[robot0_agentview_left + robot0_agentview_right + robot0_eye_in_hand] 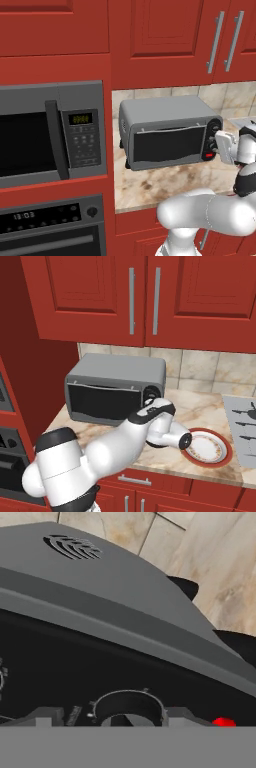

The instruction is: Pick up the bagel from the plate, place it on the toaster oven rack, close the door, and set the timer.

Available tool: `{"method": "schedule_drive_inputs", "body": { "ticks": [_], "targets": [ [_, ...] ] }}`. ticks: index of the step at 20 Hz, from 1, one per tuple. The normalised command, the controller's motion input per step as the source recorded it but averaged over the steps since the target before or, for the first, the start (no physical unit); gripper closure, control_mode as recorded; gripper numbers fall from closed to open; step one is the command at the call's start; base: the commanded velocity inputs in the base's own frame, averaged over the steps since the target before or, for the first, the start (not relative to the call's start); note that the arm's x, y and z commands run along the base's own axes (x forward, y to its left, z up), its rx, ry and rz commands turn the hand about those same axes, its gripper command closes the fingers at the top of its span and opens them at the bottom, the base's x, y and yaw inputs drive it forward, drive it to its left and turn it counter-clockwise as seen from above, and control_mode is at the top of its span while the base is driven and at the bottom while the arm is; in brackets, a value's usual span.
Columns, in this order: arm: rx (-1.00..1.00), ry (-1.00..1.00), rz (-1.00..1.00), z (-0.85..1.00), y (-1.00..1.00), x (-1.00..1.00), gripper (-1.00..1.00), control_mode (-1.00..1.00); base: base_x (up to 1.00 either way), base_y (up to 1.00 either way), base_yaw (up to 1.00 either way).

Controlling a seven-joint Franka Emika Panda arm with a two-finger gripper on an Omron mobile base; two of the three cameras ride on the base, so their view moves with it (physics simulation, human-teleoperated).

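Timer knob (128, 708) sits dead centre at 6 o'clock in my hand view, gripper (112, 718) fingers either side of it, spread, not yet pinching. I read this as lining up to grip and turn. Red button (223, 722) at 4 o'clock. Toaster oven (165, 132) door (169, 143) looks shut; bagel not visible, presumably inside. Plate (209, 448) bare on the counter (215, 406), right of the arm.

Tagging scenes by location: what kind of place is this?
A rendered home kitchen, most likely: red cabinets above a marble-look counter, a toaster oven on the counter, and a built-in microwave set above a wall oven.
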Motion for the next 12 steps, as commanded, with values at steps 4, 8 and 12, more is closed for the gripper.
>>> {"method": "schedule_drive_inputs", "body": {
  "ticks": [4, 8, 12],
  "targets": [
    [0.00, 0.00, 0.00, -0.01, 0.00, 0.23, 1.00, -1.00, 0.00, 0.00, 0.00],
    [0.00, 0.00, 0.01, 0.00, -0.12, 0.12, 1.00, -1.00, 0.00, 0.00, 0.00],
    [0.06, 0.00, 0.07, -0.02, -0.53, 0.01, 1.00, -1.00, 0.00, 0.00, 0.00]
  ]
}}
